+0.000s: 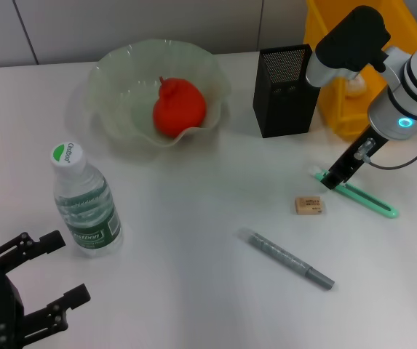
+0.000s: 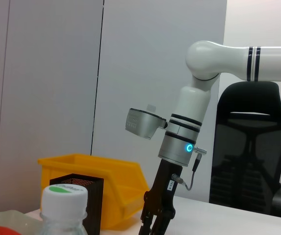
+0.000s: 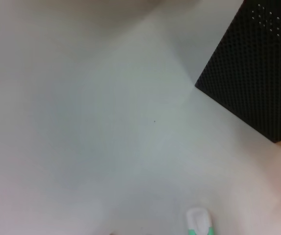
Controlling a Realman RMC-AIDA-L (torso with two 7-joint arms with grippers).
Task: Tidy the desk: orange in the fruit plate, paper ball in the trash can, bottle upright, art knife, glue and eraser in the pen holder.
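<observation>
Nearest the camera, at the front left corner of the counter (image 1: 193, 196), the left gripper (image 1: 48, 273) hovers with its black fingers spread wide and nothing between them. Just beyond it, near the left edge, the bottle (image 1: 84, 203) stands upright with its green-and-white cap on; the same cap fills the foreground of the left wrist view (image 2: 64, 196).

Toward the back left, the translucent fruit plate (image 1: 121, 73) holds the orange (image 1: 179, 109) against its front wall.

Moving right, the glue (image 1: 288, 258), a grey stick, lies flat near the front middle, slanting toward the front right corner. Beyond it, the small tan eraser (image 1: 309, 206) rests on the bare surface, apart from the glue.

At the back, right of the plate, the black mesh pen holder (image 1: 284, 91) stands upright; it also shows in the right wrist view (image 3: 258, 83).

Right of the eraser, the green art knife (image 1: 364, 198) lies flat, running toward the right edge. The right gripper (image 1: 333, 177) is down at the knife's left end, its tips at the handle; from the head view I cannot tell whether the jaws are closed on it, and the left wrist view (image 2: 155, 223) shows only narrow fingertips pointing downward. The knife's pale tip shows in the right wrist view.

Behind the right arm, at the back right corner, sits the yellow trash can (image 1: 332, 109).
</observation>
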